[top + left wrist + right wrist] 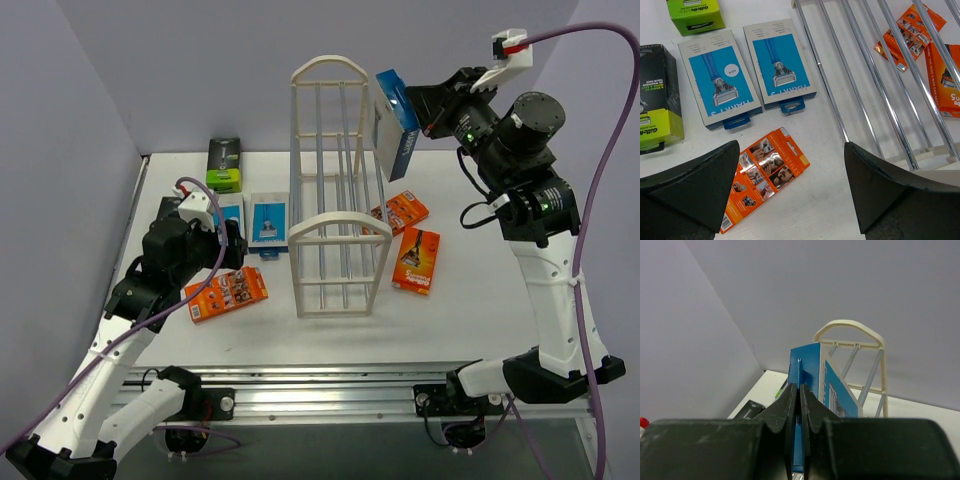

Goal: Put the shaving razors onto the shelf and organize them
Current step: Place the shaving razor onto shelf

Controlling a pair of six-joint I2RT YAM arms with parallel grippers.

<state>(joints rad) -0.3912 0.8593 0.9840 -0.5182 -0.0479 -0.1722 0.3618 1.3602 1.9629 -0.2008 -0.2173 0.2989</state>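
Observation:
The cream-white shelf [340, 222] stands mid-table, its arch [850, 324] showing in the right wrist view. My right gripper [418, 118] [799, 386] is shut on the hang tab of a blue razor box [394, 125] [810, 367], holding it high beside the shelf's upper right. My left gripper [232, 245] [790, 150] hangs open and holds nothing, high above an orange razor box [227, 293] [765, 172] lying flat. Two blue-and-white razor boxes [720, 77] [777, 62] lie beyond it.
Black-and-lime razor boxes [224, 165] [655, 97] lie at the back left. Two orange boxes [400, 212] [416, 260] lie right of the shelf. The shelf's metal bars [865, 75] run close to my left gripper's right finger.

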